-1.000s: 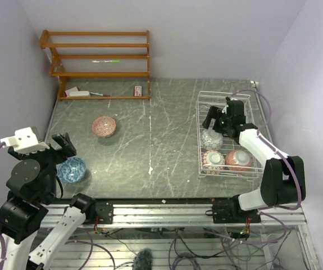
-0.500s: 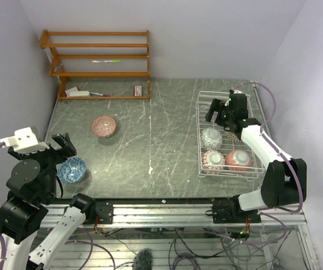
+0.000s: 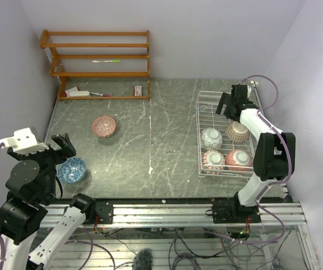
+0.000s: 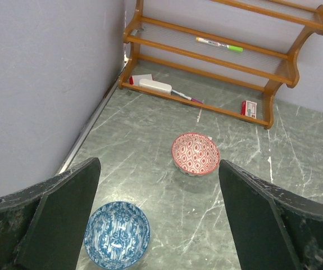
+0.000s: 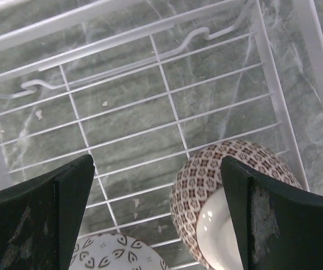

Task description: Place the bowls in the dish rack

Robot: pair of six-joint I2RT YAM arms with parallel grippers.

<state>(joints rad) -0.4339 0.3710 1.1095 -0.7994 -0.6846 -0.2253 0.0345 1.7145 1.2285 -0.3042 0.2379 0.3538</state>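
Observation:
The white wire dish rack (image 3: 199,135) stands at the right and holds several bowls: a grey-black one (image 3: 212,138), a brown one (image 3: 237,132) and two red-pink ones (image 3: 213,161) (image 3: 239,160). My right gripper (image 3: 232,107) is open and empty above the rack's far half. In the right wrist view the right gripper (image 5: 158,219) hangs over the rack's rail (image 5: 318,73), with the brown bowl (image 5: 234,191) lying tilted and the grey-black bowl (image 5: 116,253) below it. A red bowl (image 3: 103,126) (image 4: 195,153) and a blue bowl (image 3: 71,170) (image 4: 117,234) sit upright on the table. My left gripper (image 3: 60,149) (image 4: 158,225) is open above the blue bowl.
An orange-brown wooden shelf unit (image 3: 96,62) stands at the far left against the wall, with a marker (image 4: 219,44), a white block (image 4: 154,85) and a small box (image 4: 249,108) on it. Walls close in the left and right sides.
My right gripper has drawn back from the rack's middle toward its far end, uncovering the brown bowl now lying in the rack. The left arm has not moved.

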